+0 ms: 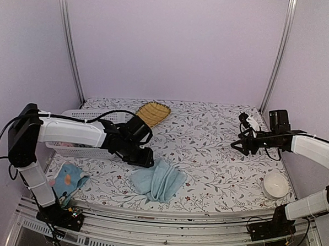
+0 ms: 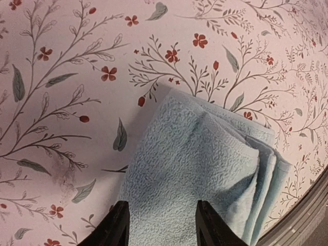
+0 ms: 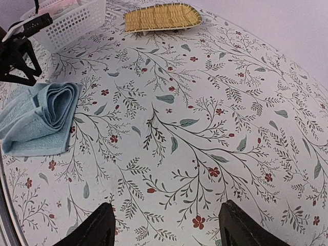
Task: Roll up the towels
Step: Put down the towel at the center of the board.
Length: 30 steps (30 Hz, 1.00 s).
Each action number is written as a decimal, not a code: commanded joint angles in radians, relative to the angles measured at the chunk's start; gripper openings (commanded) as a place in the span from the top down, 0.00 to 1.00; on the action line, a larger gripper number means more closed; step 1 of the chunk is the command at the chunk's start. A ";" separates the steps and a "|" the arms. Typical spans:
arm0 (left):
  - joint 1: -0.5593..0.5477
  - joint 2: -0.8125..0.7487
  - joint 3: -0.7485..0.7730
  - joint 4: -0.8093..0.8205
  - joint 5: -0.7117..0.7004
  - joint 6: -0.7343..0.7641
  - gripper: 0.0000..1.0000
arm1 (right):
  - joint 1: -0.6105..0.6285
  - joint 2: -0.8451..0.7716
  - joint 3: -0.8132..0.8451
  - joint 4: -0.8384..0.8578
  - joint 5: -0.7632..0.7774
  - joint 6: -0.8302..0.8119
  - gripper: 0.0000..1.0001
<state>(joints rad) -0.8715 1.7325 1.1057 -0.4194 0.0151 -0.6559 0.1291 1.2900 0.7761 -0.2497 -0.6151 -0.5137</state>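
Note:
The plain light-blue towel (image 1: 158,180) lies loosely folded and partly rolled on the flowered table near the front middle; it also shows in the left wrist view (image 2: 200,174) and the right wrist view (image 3: 38,118). My left gripper (image 1: 140,156) hovers just above its far left edge, open and empty, with the two dark fingertips (image 2: 119,225) apart over the cloth. The small printed towel (image 1: 67,179) lies crumpled at the front left. My right gripper (image 1: 242,142) is open and empty above the table's right side, its fingers (image 3: 95,228) wide apart.
A white plastic basket (image 1: 78,130) stands at the left behind my left arm. A yellow ribbed leaf-shaped tray (image 1: 153,112) lies at the back middle. A white bowl (image 1: 275,185) sits at the front right. The table's front edge (image 2: 302,220) runs close to the plain towel.

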 commanded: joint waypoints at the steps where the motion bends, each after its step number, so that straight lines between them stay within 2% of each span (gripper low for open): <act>1: -0.024 -0.100 0.051 -0.053 -0.091 0.024 0.53 | 0.010 0.011 0.022 -0.019 -0.054 0.005 0.30; 5: -0.057 -0.130 0.058 -0.085 -0.066 0.073 0.54 | 0.074 0.050 0.116 -0.127 -0.120 0.028 0.37; 8: -0.119 -0.135 0.042 -0.018 -0.005 0.161 0.55 | 0.129 0.104 0.187 -0.177 -0.175 0.060 0.42; 12: -0.160 -0.070 0.063 0.043 0.050 0.164 0.57 | 0.169 0.206 0.284 -0.219 -0.213 0.148 0.50; 15: -0.182 0.009 0.138 0.010 -0.035 0.141 0.58 | 0.181 0.277 0.343 -0.253 -0.245 0.225 0.55; 18: -0.197 0.093 0.218 -0.063 -0.189 0.102 0.53 | 0.190 0.297 0.335 -0.232 -0.272 0.257 0.56; 21: -0.198 0.192 0.343 -0.217 -0.334 0.043 0.51 | 0.192 0.297 0.306 -0.209 -0.277 0.280 0.55; 30: -0.198 0.383 0.511 -0.328 -0.316 0.066 0.58 | 0.192 0.239 0.206 -0.166 -0.223 0.248 0.52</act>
<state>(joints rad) -1.0554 2.0628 1.5425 -0.6365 -0.2764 -0.5880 0.3141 1.5677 1.0084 -0.4412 -0.8536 -0.2611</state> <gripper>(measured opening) 0.434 0.473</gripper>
